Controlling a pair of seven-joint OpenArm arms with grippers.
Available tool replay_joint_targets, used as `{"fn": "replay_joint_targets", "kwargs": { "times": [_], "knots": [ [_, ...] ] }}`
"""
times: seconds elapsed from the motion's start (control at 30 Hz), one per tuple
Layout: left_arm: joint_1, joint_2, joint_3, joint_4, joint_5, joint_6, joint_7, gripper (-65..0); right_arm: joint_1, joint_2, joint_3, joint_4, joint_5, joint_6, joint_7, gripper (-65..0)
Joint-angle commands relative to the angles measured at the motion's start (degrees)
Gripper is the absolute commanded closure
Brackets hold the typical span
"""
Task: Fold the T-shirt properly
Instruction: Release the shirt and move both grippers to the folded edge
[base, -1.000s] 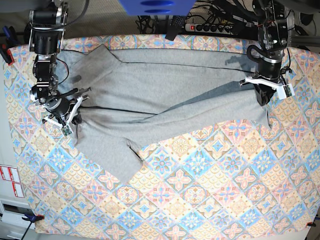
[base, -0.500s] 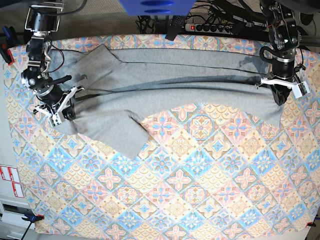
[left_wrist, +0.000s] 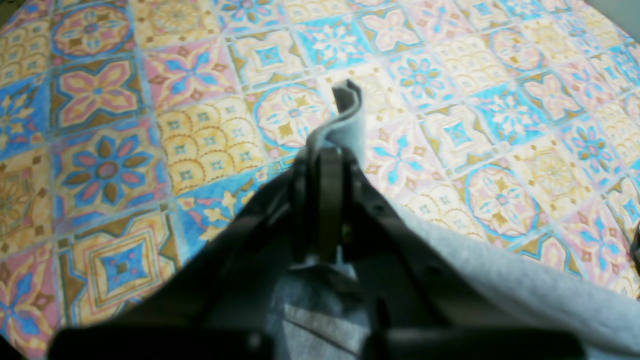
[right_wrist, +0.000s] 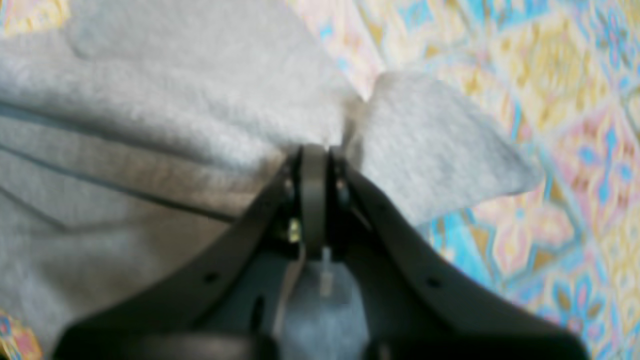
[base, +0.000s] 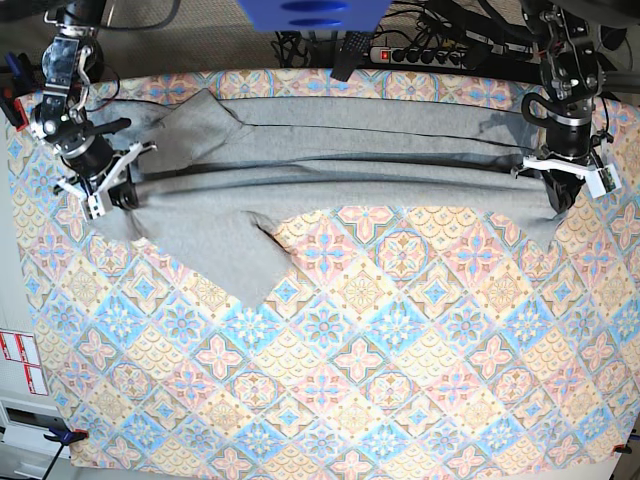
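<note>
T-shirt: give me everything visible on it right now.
The T-shirt is plain light heather-grey knit, soft and matte; no print shows. It lies stretched across the far part of the patterned tablecloth, doubled lengthwise with long creases and dark seam lines. One sleeve flap hangs toward the near side, another points away. The right end effector and left end effector are each shut on an end; a pinched hem pokes past the left one.

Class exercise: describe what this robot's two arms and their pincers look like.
Both arms are black, jointed metal with loose black cables. The left pincer and right pincer have dark, tapered fingers behind white brackets. Each white bracket carries a small green circuit board.
</note>
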Motion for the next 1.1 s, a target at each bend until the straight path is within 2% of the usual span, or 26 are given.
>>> {"fn": "replay_joint_targets", "kwargs": {
  "times": [0.0, 0.1, 0.37, 0.57, 0.77, 1.07],
  "knots": [
    [0.02, -0.88, -0.58, -0.21, 0.37, 0.27, -1.62, 0.0, 0.04, 0.95, 0.52, 0.92, 0.65, -0.50, 1.38, -0.5],
    [-0.07, -0.88, -0.58, -3.46, 0.37, 0.27, -1.71, 0.0, -0.49, 0.95, 0.52, 0.92, 0.65, -0.50, 1.38, -0.5],
    [-7.72, -2.90, -0.58, -8.74, 0.11, 0.27, -1.71, 0.0, 0.31, 0.95, 0.43, 0.30, 0.74, -0.50, 1.29, -0.5],
    [-12.55, -2.81, -0.49, -8.65, 0.11, 0.27, -1.45, 0.0, 9.18, 0.86, -0.01, 0.13, 0.74, -0.50, 0.85, -0.5],
    [-16.07, -2.81, -0.49, -8.65, 0.11, 0.27, -1.45, 0.0, 15.87, 0.86, -0.01, -1.98, 0.65, -0.50, -2.93, -0.5],
    [-17.83, -2.90, -0.14, -8.65, 0.11, 0.27, -1.36, 0.0, 16.83, 0.68, -0.10, -1.81, 0.65, -0.50, -5.31, -0.7]
  ]
}}
